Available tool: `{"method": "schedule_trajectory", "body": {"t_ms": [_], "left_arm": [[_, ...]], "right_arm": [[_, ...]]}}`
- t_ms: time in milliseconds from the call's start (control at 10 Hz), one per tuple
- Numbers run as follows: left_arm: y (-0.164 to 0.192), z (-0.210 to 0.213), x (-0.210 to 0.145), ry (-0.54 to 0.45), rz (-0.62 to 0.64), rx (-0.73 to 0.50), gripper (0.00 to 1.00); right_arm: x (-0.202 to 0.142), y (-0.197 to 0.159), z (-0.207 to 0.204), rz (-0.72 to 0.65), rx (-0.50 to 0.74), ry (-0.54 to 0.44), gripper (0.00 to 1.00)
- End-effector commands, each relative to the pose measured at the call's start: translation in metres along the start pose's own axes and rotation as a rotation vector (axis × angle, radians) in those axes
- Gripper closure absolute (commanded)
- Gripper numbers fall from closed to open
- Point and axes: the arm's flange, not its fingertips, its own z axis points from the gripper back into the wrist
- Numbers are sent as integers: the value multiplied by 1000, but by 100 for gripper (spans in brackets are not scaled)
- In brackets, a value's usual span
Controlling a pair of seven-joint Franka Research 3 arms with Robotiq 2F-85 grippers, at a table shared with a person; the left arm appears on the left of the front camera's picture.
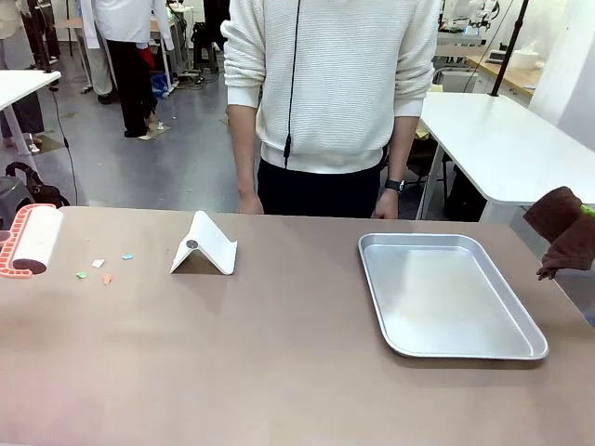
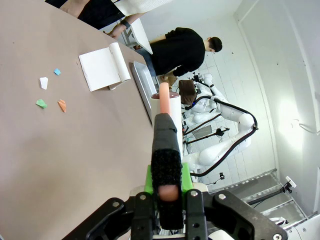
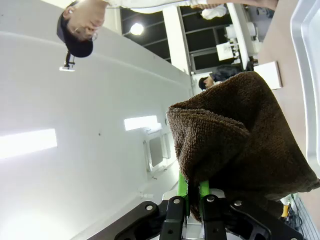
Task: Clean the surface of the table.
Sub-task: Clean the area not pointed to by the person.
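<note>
**Both grippers loaded at the table's ends: roller on the left, cloth on the right.**

The left gripper (image 2: pixel 166 182) is pressed together on the black foam handle of a lint roller (image 2: pixel 168 106), whose white roll sits at the left end of the table (image 1: pixel 279 362). I can't tell from here whether it touches the top. The right gripper (image 3: pixel 191 192) pinches a brown cloth (image 3: pixel 235 135) between its green pads, hanging off the right end just past the silver tray (image 1: pixel 446 297). A few coloured paper scraps (image 1: pixel 98 264) lie near the roller, left of a white folded stand (image 1: pixel 206 247), and a person stands at the far edge. I'd say the roller goes first. Lay the roll flat and run slow, overlapping passes over the scraps, with light pressure so the bits stick rather than skitter, keeping clear of the stand.
</note>
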Motion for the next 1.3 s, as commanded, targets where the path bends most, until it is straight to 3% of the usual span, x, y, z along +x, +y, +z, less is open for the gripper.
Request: {"method": "schedule_trajectory", "body": {"t_ms": [0, 300, 400, 500, 600, 900, 1200], "left_arm": [[-4, -2, -1, -2, -16, -2, 100], [-4, -2, -1, -2, -16, -2, 100], [0, 0, 0, 0, 0, 0, 78], [-6, -2, -2, -18, 38, 68, 78], [-9, -3, -2, -98, 82, 169, 78], [-6, -6, -4, -303, 270, 318, 78], [2, -18, -2, -349, 397, 480, 78]], "right_arm": [[-2, 6, -2, 8, -6, 19, 91], [-2, 6, -2, 8, -6, 19, 91], [-2, 6, -2, 8, -6, 19, 91], [-2, 6, -2, 8, -6, 19, 91], [-2, 6, -2, 8, -6, 19, 91], [-2, 6, -2, 8, -6, 19, 91], [-2, 6, -2, 8, -6, 19, 91]]}}
